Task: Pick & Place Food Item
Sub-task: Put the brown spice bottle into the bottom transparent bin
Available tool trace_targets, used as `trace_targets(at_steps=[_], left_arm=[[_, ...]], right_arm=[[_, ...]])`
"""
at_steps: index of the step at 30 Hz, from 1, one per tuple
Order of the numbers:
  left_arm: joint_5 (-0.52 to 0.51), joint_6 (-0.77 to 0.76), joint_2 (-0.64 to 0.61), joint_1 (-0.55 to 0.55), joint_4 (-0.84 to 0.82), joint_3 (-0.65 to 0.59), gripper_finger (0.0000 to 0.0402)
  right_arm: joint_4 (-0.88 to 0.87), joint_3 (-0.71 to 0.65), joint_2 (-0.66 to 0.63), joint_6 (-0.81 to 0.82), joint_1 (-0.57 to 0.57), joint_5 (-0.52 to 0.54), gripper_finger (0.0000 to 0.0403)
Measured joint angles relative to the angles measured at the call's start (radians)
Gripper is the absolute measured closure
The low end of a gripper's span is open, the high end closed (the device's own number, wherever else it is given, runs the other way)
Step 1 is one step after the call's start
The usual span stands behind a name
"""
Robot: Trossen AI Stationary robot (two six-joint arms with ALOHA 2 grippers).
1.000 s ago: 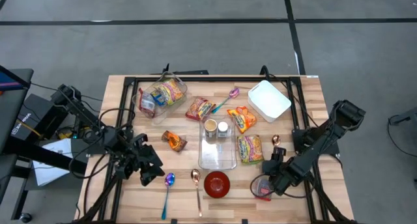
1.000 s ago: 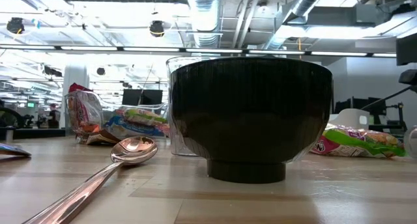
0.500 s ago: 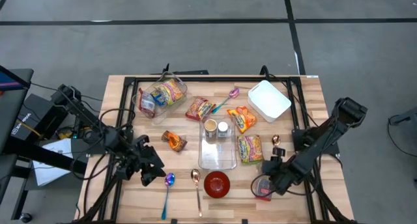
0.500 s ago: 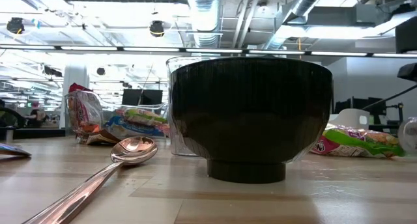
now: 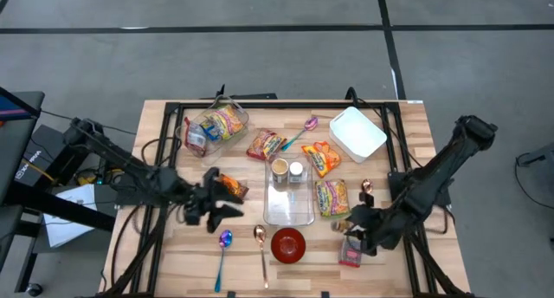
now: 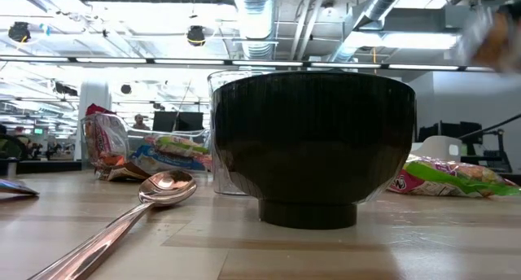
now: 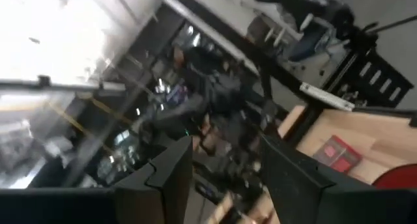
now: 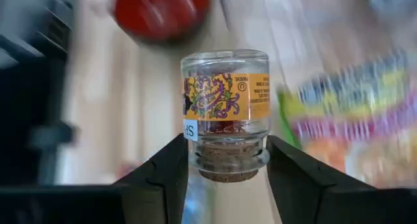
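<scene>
My right pincer [image 8: 227, 160] grips a corked spice jar [image 8: 225, 113] at the high view's lower right; placing remains. My left pincer [image 5: 210, 210] is open and empty.

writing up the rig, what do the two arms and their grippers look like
Both arms are dark, near-black jointed links with black cables trailing over the table. The left gripper and right gripper are black too. Up close, the right gripper's fingers are flat, matte black, angular slabs. No markings are readable.

The small glass jar [image 8: 225, 113] has a label showing a U in a circle and "PAREVE".
</scene>
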Motion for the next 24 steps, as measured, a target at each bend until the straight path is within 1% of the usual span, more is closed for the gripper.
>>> trace_targets(at_steps=[2, 5, 8, 13, 16, 21, 24], left_arm=[[0.044, -0.033, 0.047, 0.034, -0.035, 0.03, 0.0231], [0.126, -0.05, 0.159, 0.07, -0.054, 0.096, 0.0226], [0.134, -0.038, 0.286, 0.08, -0.056, 0.188, 0.0209], [0.136, 0.051, 0.503, 0.092, -0.096, 0.362, 0.0168], [0.137, 0.092, 0.622, 0.108, -0.13, 0.473, 0.0149], [0.15, 0.14, 0.758, 0.143, -0.191, 0.632, 0.0132], [0.203, 0.139, 0.805, 0.161, -0.216, 0.707, 0.013]], right_arm=[[0.048, 0.0, -0.042, -0.059, -0.013, 0.018, 0.0238], [0.096, 0.0, -0.088, -0.145, -0.042, 0.026, 0.0237], [0.126, 0.0, -0.109, -0.209, -0.082, 0.002, 0.0237], [0.161, 0.0, -0.112, -0.278, -0.135, -0.08, 0.0237], [0.201, 0.0, -0.106, -0.311, -0.15, -0.108, 0.0237], [0.213, 0.0, -0.104, -0.323, -0.145, -0.125, 0.0237], [0.214, 0.0, -0.104, -0.332, -0.134, -0.127, 0.0236]])
